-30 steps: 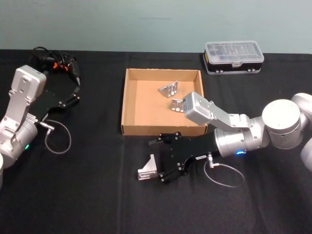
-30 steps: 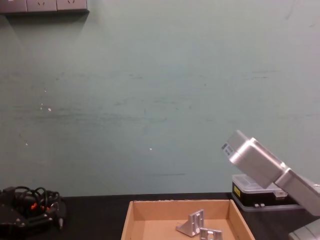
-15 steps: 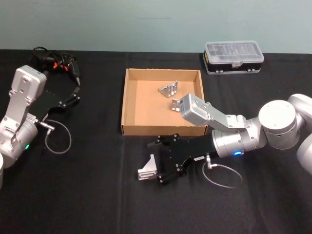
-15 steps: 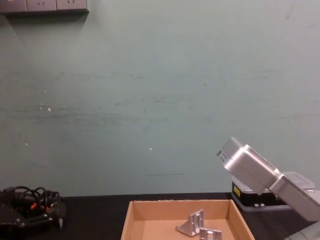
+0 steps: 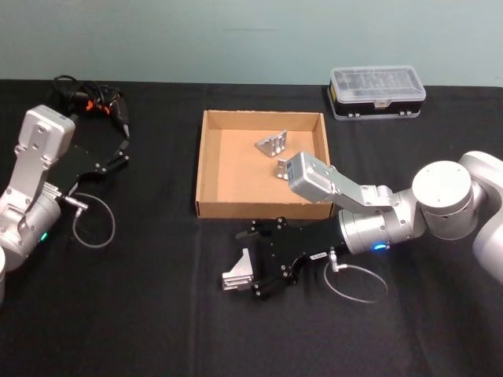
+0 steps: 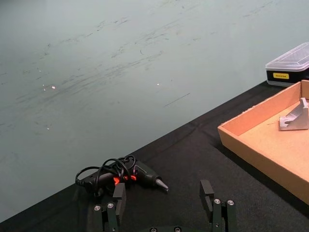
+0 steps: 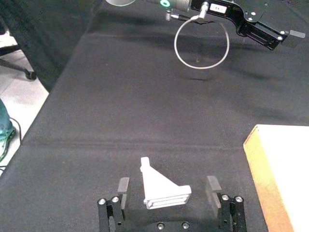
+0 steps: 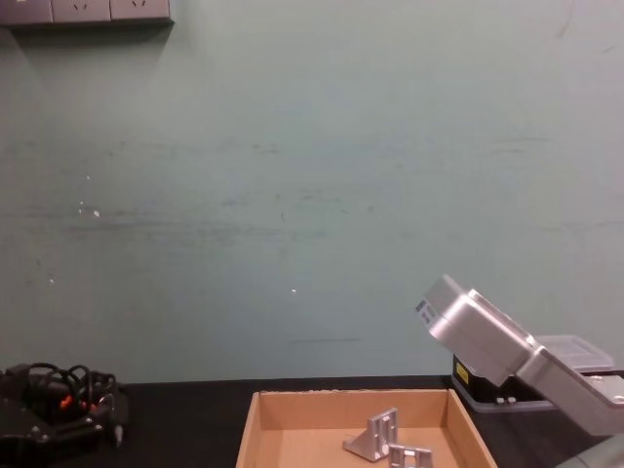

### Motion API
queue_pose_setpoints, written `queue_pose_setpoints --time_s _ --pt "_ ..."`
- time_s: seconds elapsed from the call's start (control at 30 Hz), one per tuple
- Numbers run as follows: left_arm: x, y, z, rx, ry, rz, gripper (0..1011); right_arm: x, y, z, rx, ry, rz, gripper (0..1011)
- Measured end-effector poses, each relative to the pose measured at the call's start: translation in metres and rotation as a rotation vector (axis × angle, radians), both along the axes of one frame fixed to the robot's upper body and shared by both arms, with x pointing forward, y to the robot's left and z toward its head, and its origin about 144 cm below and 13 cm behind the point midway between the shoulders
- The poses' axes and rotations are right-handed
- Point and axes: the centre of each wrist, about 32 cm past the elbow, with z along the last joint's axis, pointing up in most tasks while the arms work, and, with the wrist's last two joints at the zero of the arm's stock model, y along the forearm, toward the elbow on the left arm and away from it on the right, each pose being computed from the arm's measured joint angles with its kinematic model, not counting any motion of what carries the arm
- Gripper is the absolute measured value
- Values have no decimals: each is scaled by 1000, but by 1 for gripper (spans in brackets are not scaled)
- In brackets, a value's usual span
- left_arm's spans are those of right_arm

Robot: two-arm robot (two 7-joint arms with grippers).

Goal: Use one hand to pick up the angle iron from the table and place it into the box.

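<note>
Black tabletop (image 5: 141,314) carries the cardboard box (image 5: 207,169), already holding two brackets. Since a second ago the right gripper (image 7: 167,194) has barely moved, and its spread jaws still straddle the angle iron (image 5: 239,271) just before the box, ungrasped. Left gripper (image 6: 164,205) idles apart, released.

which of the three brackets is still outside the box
The bracket on the table, in front of the box, sitting between the open fingers of the right pincer. The other two brackets lie inside the box.
</note>
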Motion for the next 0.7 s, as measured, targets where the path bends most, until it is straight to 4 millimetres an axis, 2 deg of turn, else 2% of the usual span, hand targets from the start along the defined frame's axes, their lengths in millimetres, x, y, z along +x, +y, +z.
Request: queue_pose_setpoints --time_s 0.2,0.33,0.43,0.5,0.7 --pt "0 0 0 0 0 0 1000 1 1 -1 0 2 3 1004" --pt "0 0 0 0 0 0 1000 2 1 -1 0 4 4 935" --pt "0 0 0 0 0 0 1000 2 1 -2 1 6 3 864" --pt "0 0 0 0 0 0 1000 2 0 -2 1 6 2 771" --pt "0 0 0 0 0 0 1000 2 0 -3 2 8 0 627"
